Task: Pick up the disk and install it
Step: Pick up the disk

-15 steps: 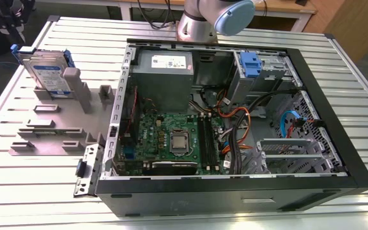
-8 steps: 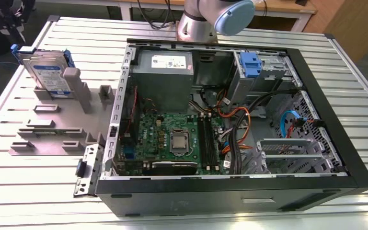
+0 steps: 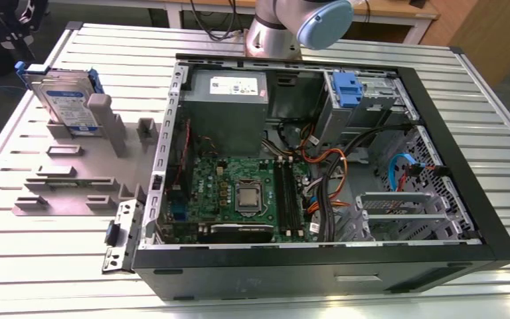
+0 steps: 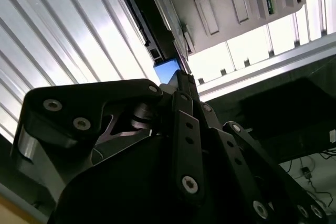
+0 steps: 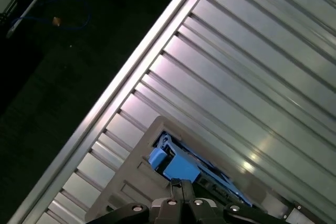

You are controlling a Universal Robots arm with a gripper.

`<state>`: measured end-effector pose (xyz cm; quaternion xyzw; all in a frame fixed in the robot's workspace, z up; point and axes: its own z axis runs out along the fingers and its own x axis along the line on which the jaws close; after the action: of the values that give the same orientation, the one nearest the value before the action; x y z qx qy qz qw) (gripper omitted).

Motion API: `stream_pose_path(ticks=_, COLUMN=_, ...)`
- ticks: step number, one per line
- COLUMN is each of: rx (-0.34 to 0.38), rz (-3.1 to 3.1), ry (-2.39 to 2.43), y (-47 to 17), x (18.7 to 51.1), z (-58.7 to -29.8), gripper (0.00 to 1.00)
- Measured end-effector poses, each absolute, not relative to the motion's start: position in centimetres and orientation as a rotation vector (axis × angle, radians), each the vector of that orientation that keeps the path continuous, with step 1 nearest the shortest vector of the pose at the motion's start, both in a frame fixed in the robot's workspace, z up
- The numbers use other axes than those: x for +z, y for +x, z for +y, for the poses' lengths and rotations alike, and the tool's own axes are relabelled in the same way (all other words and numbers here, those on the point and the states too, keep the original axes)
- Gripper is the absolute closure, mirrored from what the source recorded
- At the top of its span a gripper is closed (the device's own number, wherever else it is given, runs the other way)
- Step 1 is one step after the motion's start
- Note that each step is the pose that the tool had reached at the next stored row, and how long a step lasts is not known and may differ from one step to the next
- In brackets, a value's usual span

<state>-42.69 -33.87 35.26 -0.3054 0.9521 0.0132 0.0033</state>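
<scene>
Exterior view, from its left to its right. The disk [image 3: 64, 100] stands on edge in the grey holder block [image 3: 87, 163], outside the open computer case [image 3: 326, 266] and just beyond the case wall on the exterior view's left. Both rest on the slatted desk [image 3: 467, 86]. Inside the case, toward its far corner on the exterior view's right, we see a blue caddy [image 3: 347, 90] with no labelled drive.

In the first wrist view the gripper [image 5: 181, 184] hangs close over the blue bracket end of the disk [image 5: 176, 166], which sits in the holder block [image 5: 131, 182]. We cannot tell whether they touch. In both wrist views the gripper [image 4: 181, 77] appears clenched, its jaws drawn together on nothing.

We judge the task to be at its opening. The disk is not yet lifted from the holder block, so both the pick-up and the installing in the case are left.
</scene>
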Motion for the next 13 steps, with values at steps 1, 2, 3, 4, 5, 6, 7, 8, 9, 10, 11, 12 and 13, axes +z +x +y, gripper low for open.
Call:
stream_pose_path(ticks=1, rx=0.041, rz=2.982, ry=-0.966, y=-42.69, x=35.26, z=-33.87, gripper=0.89)
stream_pose_path(ticks=2, rx=0.041, rz=2.982, ry=-0.966, y=-42.69, x=35.26, z=-33.88, gripper=0.89)
stream_pose_path(ticks=3, rx=0.041, rz=2.981, ry=-0.968, y=-42.69, x=35.26, z=-33.87, gripper=0.89)
stream_pose_path(ticks=4, rx=0.041, rz=2.981, ry=-0.97, y=-42.69, x=35.26, z=-33.87, gripper=0.89)
stream_pose_path(ticks=5, rx=0.041, rz=2.981, ry=-0.97, y=-42.69, x=35.26, z=-33.87, gripper=0.89)
stream_pose_path(ticks=6, rx=0.041, rz=2.981, ry=-0.97, y=-42.69, x=35.26, z=-33.88, gripper=0.89)
stream_pose_path(ticks=7, rx=0.041, rz=2.981, ry=-0.97, y=-42.69, x=35.26, z=-33.87, gripper=0.89)
stream_pose_path(ticks=8, rx=0.041, rz=2.981, ry=-0.97, y=-42.69, x=35.26, z=-33.88, gripper=0.89)
stream_pose_path(ticks=9, rx=0.041, rz=2.981, ry=-0.97, y=-42.69, x=35.26, z=-33.87, gripper=0.89)
stream_pose_path(ticks=10, rx=0.041, rz=2.981, ry=-0.97, y=-42.69, x=35.26, z=-33.87, gripper=0.89)
stream_pose_path(ticks=11, rx=0.041, rz=2.981, ry=-0.97, y=-42.69, x=35.26, z=-33.87, gripper=0.89)
stream_pose_path(ticks=12, rx=0.041, rz=2.981, ry=-0.97, y=-42.69, x=35.26, z=-33.87, gripper=0.89)
stream_pose_path(ticks=13, rx=0.041, rz=2.981, ry=-0.97, y=-42.69, x=35.26, z=-33.88, gripper=0.89)
